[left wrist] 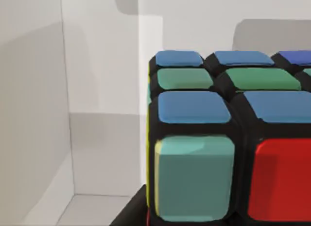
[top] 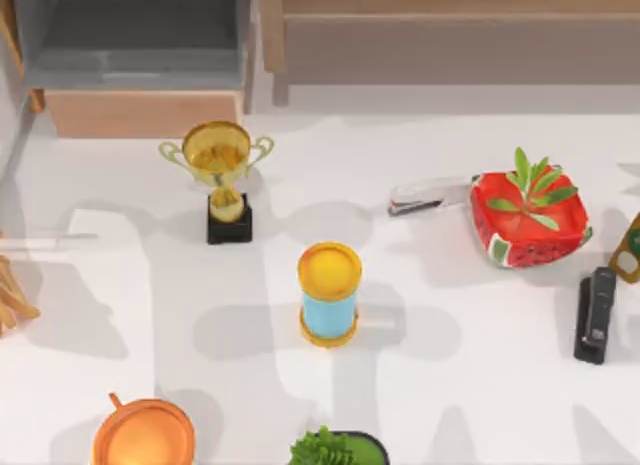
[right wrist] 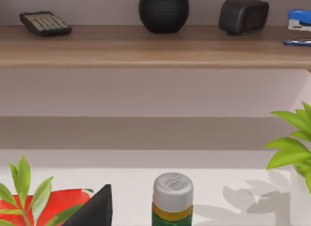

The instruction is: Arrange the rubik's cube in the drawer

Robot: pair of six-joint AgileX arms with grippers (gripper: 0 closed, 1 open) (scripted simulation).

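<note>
Tan wood fronted the drawer (top: 140, 112) at the upper left of the top view; it stood pulled open, grey interior exposed, panel facing the table.

Top view, left to right:
- orange cup (top: 143, 435), lower left edge
- gold trophy (top: 222, 175) on a black base, just below the drawer front
- blue-and-yellow canister (top: 329, 292), centre
- silver stapler (top: 428, 196), right of centre
- red watermelon-patterned plant pot (top: 527, 218), right side
- black stapler (top: 596, 314), far right

Left wrist view: the rubik's cube (left wrist: 228, 138) sat very close to the lens, blue, green, teal and red squares in a black grid. Pale grey walls met in a corner behind and beside it, with a grey floor below. Judged: cube inside or just over the drawer, near a corner. Whether it rested on the floor, could not tell. Left gripper's grip, could not tell: possibly holding the cube, no fingers clearly seen.

Right wrist view: wooden shelf (right wrist: 155, 43) with a calculator (right wrist: 45, 23), and a green bottle (right wrist: 172, 199) with a grey cap low in frame. Dark wedge (right wrist: 95, 209) at the bottom edge, probably part of the right gripper; opening could not be told. Right arm judged idle.

Risks:
- If the cube was released above the floor, it could bounce or land tilted against the wall.
- Proximity to the corner: a finger could scrape the drawer wall on opening.
- Withdrawal along a low path could clip the trophy, standing just beside the front panel.
</note>
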